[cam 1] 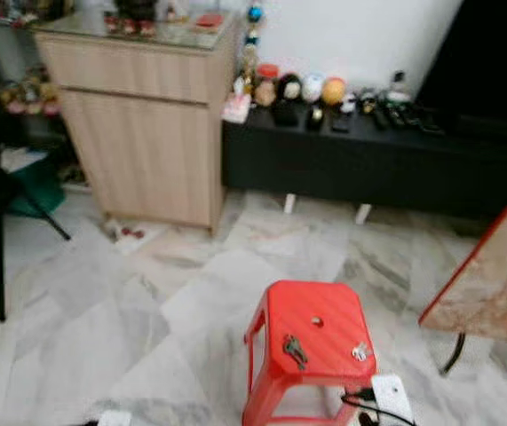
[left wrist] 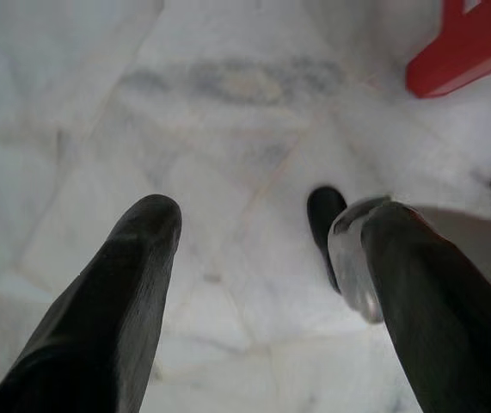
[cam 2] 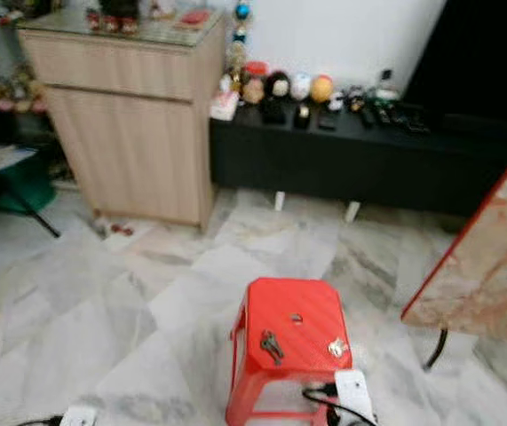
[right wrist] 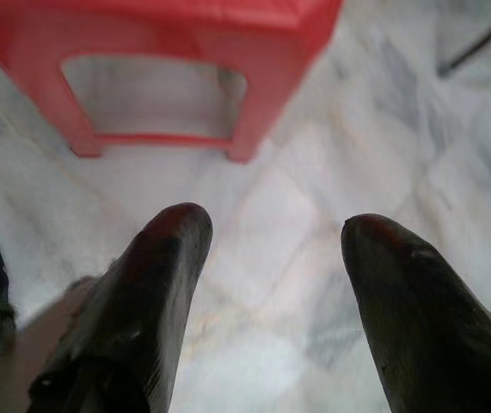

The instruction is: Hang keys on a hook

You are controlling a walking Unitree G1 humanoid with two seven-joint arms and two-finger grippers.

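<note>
Lying on one red plastic stool point(cam 1: 315, 337), a single dark bunch of keys point(cam 1: 294, 351) sits near its front left edge, with a small pale trinket point(cam 1: 360, 351) to the right. Both arms hang low over the grey marble floor point(cam 1: 102, 319): left claw point(left wrist: 258, 258) and right claw point(right wrist: 275, 245), fingers apart, empty. Behind stand a light wooden cabinet point(cam 1: 146, 124) and a black low table point(cam 1: 368, 155).

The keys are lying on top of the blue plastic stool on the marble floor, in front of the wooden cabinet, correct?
Not quite: the stool is red, not blue, as the left eye view shows. The rest stands: the keys lie on its top, on the marble floor, in front of the wooden cabinet.
</note>
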